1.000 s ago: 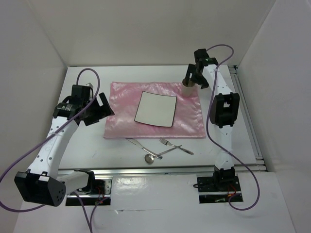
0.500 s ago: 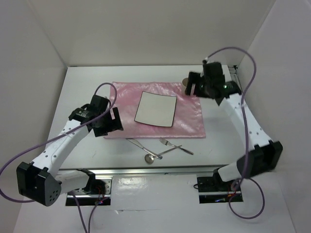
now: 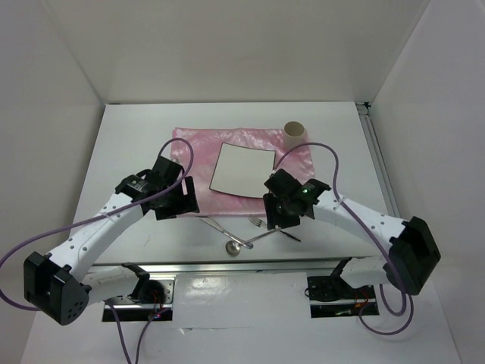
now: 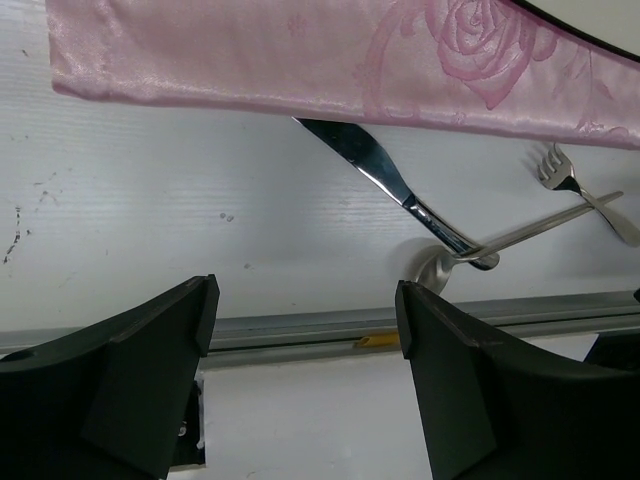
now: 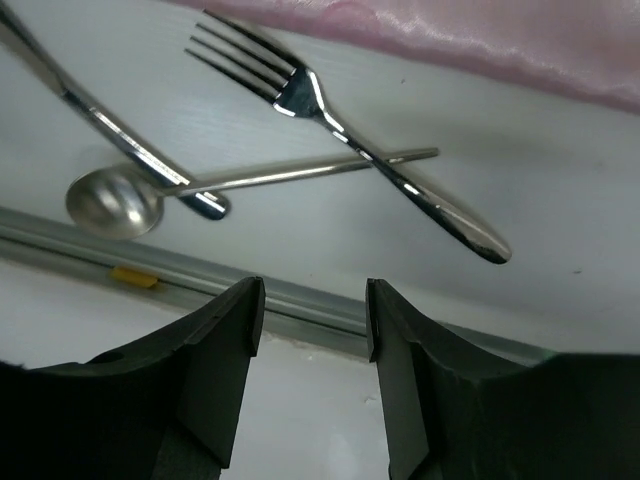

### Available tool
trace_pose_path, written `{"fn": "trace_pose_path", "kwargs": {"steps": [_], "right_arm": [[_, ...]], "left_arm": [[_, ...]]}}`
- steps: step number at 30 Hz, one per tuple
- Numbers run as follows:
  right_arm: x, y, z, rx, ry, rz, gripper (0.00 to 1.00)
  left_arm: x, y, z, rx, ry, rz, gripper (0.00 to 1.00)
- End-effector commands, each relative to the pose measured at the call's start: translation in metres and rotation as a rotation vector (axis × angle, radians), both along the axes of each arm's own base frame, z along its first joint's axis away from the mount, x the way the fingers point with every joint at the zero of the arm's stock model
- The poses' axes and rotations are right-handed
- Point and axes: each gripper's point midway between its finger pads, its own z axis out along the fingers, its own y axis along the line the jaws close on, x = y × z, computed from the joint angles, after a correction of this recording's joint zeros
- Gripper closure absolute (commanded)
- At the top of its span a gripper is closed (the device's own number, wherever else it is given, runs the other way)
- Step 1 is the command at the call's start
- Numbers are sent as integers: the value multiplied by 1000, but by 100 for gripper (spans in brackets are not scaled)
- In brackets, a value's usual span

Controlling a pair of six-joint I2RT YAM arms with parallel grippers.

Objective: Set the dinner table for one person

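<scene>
The dinner table (image 3: 136, 136) carries a pink cloth (image 3: 303, 171) with a white square plate (image 3: 242, 170) on it and a beige cup (image 3: 295, 133) at its back right corner. In front of the cloth lie a knife (image 3: 215, 225), a spoon (image 3: 233, 247) and a fork (image 3: 261, 222), the spoon's handle crossing the other two. My left gripper (image 3: 179, 199) hovers open just left of the knife (image 4: 385, 180), nothing between its fingers. My right gripper (image 3: 277, 213) hangs open over the fork (image 5: 300, 95), jaws moderately apart and empty.
An aluminium rail (image 3: 280, 263) runs along the table's front edge, just in front of the cutlery in both wrist views, rail (image 4: 300, 330) and rail (image 5: 300, 305). White walls enclose the table on three sides. The cloth's near edge (image 4: 250, 60) lies close to the knife tip.
My right arm left the cup at the cloth's back right corner and swung forward over the fork, its jaws narrowing. My left arm moved right toward the knife.
</scene>
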Motion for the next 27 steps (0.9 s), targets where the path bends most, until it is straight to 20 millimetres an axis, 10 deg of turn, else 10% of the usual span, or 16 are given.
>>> {"fn": "trace_pose_path", "kwargs": {"steps": [1,27], "right_arm": [[12,-1,-8,-98,-7,-25,43],[51,26,-77,-257,-53,334,55]], "left_arm": [[7,-2,6,8,-23,17,11],[9,-2,-7,28,-3,0,10]]}}
